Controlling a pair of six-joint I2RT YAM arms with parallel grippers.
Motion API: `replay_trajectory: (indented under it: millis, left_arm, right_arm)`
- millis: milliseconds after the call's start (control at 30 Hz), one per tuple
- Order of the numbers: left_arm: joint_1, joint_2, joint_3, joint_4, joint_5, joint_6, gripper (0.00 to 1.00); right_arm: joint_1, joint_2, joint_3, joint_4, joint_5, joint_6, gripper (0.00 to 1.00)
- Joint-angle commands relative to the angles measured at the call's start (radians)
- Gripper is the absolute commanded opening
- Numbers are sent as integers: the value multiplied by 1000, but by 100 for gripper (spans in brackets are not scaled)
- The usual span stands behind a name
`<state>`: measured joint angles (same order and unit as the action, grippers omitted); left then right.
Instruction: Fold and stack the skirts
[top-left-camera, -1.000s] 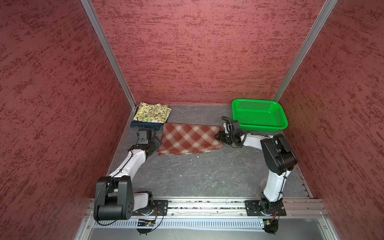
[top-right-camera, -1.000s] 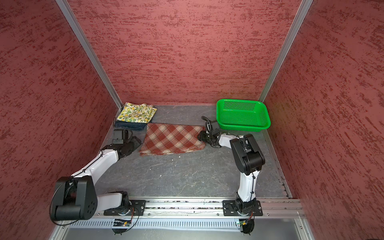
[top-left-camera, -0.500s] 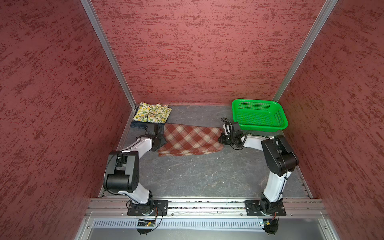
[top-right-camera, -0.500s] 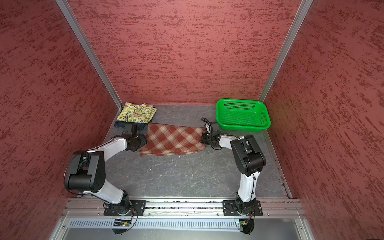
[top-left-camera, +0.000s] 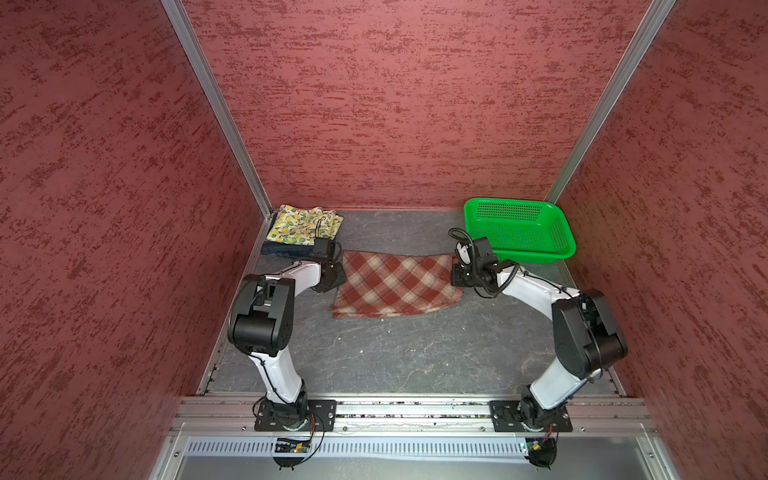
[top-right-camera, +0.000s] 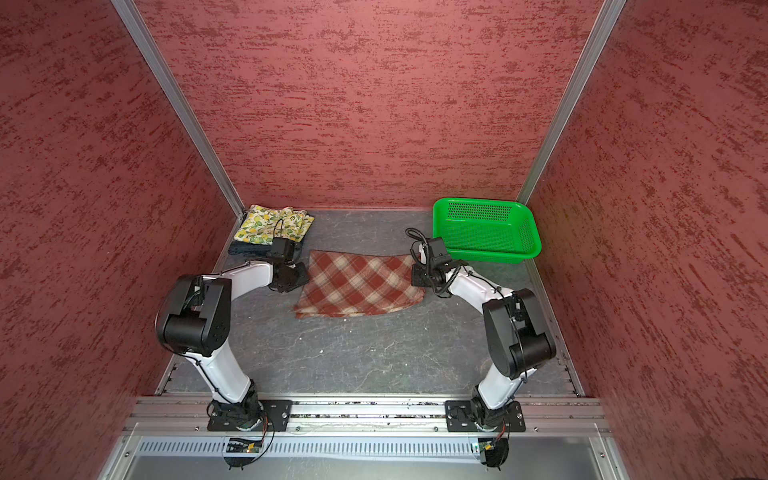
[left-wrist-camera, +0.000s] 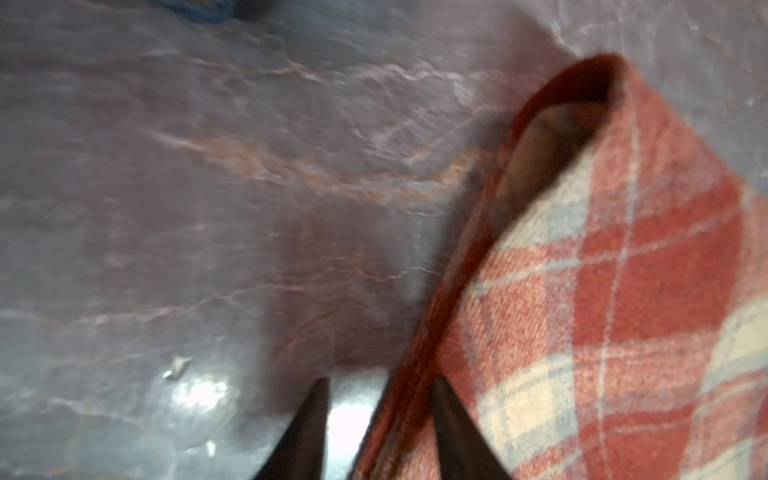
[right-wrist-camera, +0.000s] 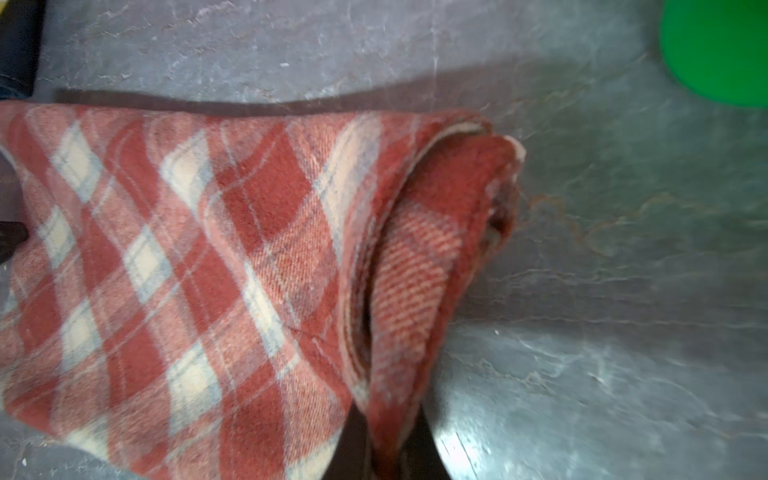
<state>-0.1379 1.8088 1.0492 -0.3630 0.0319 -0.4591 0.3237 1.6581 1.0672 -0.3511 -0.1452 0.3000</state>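
plaid skirt (top-left-camera: 395, 286) lies mid-table, toward 12 o'clock. my right gripper (right-wrist-camera: 390, 461) is clamped on its 3 o'clock corner. left gripper (left-wrist-camera: 379, 384) has jaws apart, straddling the 9 o'clock hem. i'd close left fully, then lift both evenly.

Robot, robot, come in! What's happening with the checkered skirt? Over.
Right tool shut on plaid skirt. Left tool open, straddling its opposite edge. Not yet stacked on lemon skirt and denim skirt. Nothing in the way.
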Motion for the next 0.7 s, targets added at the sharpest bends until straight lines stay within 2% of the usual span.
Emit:
replay_trajectory:
  millis: [0,167,267,467,667]
  left_arm:
    - [-37,26,-17,-56,34,23,30]
    - [-98,39,-45,-52,69,18,14]
    - [-128,41,-72,-31,80,1,8]
    - [-181,23,-129,40,112,-60,0]
    - [-251,17,-172,106,127,-115,0]
  right_arm:
    - [-5,-60,83,-73,37,-34,0]
    - [-4,-83,153,-130,29,-19,0]
    - [-5,-89,194,-168,45,-13,0]
    - [21,-87,299,-258,108,-14,0]
    - [111,-35,412,-317,161,14,0]
